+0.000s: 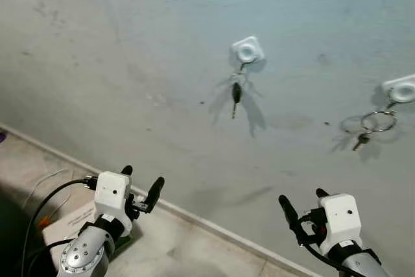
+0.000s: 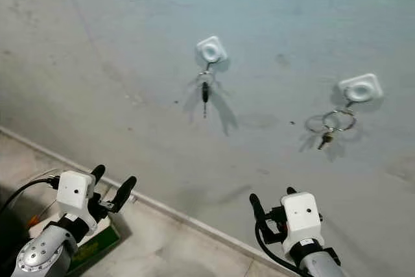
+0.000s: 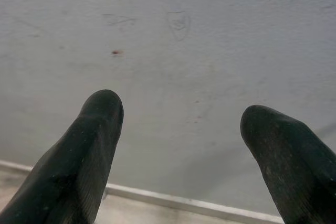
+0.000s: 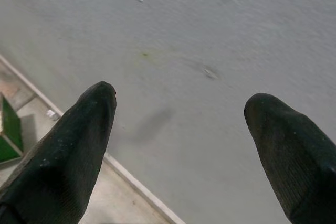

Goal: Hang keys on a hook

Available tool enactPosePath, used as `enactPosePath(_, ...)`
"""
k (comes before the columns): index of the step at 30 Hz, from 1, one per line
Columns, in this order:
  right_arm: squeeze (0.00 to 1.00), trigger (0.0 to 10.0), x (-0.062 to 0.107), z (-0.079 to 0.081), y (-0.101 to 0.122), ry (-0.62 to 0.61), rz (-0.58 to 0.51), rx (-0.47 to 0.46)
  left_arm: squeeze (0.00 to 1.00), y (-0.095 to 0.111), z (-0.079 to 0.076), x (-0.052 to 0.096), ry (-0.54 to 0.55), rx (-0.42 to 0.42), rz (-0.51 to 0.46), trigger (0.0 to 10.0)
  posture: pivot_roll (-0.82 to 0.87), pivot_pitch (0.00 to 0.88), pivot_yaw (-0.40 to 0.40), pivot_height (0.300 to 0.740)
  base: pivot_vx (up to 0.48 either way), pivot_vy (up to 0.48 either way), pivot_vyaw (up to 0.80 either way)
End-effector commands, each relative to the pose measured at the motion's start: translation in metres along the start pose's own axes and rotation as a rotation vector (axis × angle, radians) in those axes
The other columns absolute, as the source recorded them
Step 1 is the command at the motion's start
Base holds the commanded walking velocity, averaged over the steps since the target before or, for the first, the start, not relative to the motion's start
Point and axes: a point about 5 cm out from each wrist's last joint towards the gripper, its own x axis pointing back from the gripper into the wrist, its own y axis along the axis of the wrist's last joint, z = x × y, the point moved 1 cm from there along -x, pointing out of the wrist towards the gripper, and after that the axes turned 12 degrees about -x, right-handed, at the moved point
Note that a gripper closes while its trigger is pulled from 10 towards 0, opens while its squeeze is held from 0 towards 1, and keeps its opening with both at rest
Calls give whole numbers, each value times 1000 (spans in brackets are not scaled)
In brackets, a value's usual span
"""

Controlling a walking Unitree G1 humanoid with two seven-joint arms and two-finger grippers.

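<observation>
A plain indoor spot in a home is suggested — a scuffed grey wall [image 1: 130, 43] fitted with two white stick-on hooks [image 1: 247, 50], keys [image 1: 236, 94] hung from them, a pale skirting strip [image 1: 194, 218] and a tiled floor [image 1: 162, 244] below.

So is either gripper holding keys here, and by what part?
Nothing is held. The left gripper and right gripper are both open and empty, low before the wall; keys hang on a hook.

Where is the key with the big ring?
In the head views, the key with the big ring hangs on the wall from the right-hand white hook, down and to the right of the other key, above the right gripper.
</observation>
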Motion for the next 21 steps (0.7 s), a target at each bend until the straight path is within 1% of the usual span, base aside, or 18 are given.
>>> enactPosePath(1,0,10000,1,1,2,10,-4,11,0,1,1,0,10,-10,3,10000,-28,59,52,740,0,0,800)
enactPosePath(21,0,10000,1,5,4,35,-1,12,0,0,-1,-1,3,-14,5,10000,-29,56,50,740,0,0,800)
